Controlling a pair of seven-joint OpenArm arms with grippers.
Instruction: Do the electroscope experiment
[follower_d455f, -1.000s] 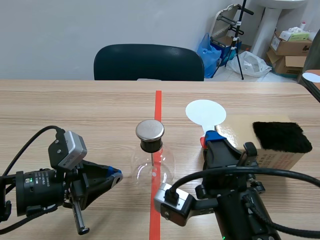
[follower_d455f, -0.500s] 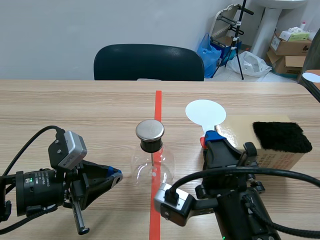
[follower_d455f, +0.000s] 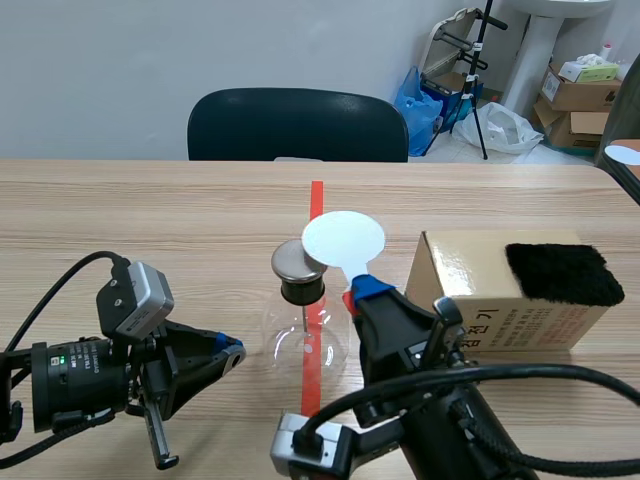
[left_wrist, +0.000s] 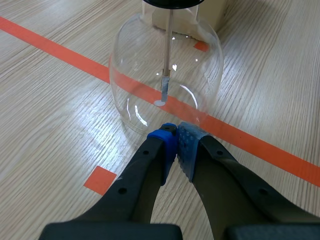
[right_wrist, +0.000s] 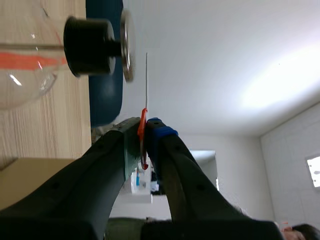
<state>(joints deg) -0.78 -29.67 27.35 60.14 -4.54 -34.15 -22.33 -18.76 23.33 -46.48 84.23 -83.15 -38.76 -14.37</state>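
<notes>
Spanning the scene, the wooden table (follower_d455f: 150, 210) carries a cardboard box (follower_d455f: 460, 265) on the right, with a black fur pad (follower_d455f: 562, 273) lying on top of it. At the middle, on the orange-red line, stands the electroscope flask (follower_d455f: 305, 340), a clear glass globe with a black stopper and a metal cap (follower_d455f: 299, 260). The right gripper (follower_d455f: 365, 292) is clamped on the red handle (right_wrist: 143, 135) of a white disc (follower_d455f: 343, 240), which sticks up past the fingertips. Seen edge-on in the right wrist view, the disc sits close beside the cap with a thin gap between them. The left gripper (left_wrist: 176, 131) lies low on the table, its blue pads pressed together on nothing. Its tips are just at the foot of the globe; whether they touch it is unclear.
</notes>
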